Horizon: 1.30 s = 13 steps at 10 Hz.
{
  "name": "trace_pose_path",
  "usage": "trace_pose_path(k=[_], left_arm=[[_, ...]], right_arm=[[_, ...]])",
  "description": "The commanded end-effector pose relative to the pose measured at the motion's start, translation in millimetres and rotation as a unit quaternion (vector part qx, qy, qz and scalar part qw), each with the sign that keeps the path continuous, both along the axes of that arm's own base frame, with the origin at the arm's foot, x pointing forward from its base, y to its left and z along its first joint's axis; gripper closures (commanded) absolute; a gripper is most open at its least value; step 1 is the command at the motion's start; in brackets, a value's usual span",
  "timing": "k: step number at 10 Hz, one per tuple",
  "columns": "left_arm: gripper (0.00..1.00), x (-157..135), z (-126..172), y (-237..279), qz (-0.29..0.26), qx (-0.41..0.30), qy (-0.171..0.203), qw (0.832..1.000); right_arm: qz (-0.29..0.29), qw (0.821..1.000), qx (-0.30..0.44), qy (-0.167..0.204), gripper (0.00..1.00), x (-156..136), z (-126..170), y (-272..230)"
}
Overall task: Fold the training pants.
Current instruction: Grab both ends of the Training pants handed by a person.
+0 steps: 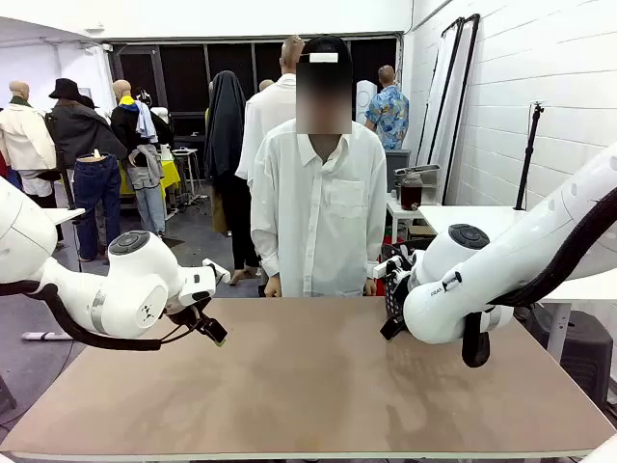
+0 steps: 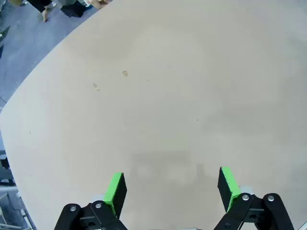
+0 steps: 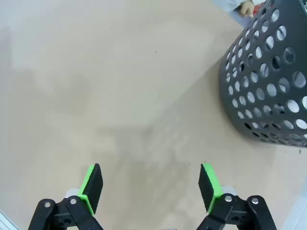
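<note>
Honestly, where the training pants lie I cannot tell; the holes in the dark grey basket [image 3: 268,86] show only patches of light and dark. That basket stands on the worktop [image 1: 308,386] toward its far right corner, just beyond my right fingers [image 3: 92,188], which are spread wide apart and grip nothing, with bare tan surface under their green pads. My left fingers [image 2: 116,191] are likewise wide apart and hold nothing, hanging over the worktop near its left edge, where a few small specks [image 2: 124,73] mark the surface. A person [image 1: 318,193] in a white shirt stands at the far edge, one hand [image 3: 249,7] close by the basket.
</note>
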State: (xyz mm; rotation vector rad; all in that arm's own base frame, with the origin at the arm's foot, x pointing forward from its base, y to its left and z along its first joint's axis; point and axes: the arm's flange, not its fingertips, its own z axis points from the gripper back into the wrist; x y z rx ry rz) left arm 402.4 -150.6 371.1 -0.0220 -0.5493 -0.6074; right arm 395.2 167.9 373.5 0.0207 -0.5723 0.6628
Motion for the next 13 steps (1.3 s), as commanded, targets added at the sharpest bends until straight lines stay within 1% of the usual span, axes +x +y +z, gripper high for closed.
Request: trace_pose_path(k=[1,13], left_arm=[[0.00,0.0,0.0,0.0,0.000,0.000,0.000,1.000],[0.00,0.0,0.0,0.0,0.000,0.000,0.000,1.000]], right_arm=[[0.000,1.000,0.000,0.000,0.00,0.0,0.0,0.0],[0.000,1.000,0.000,0.000,0.00,0.0,0.0,0.0]])
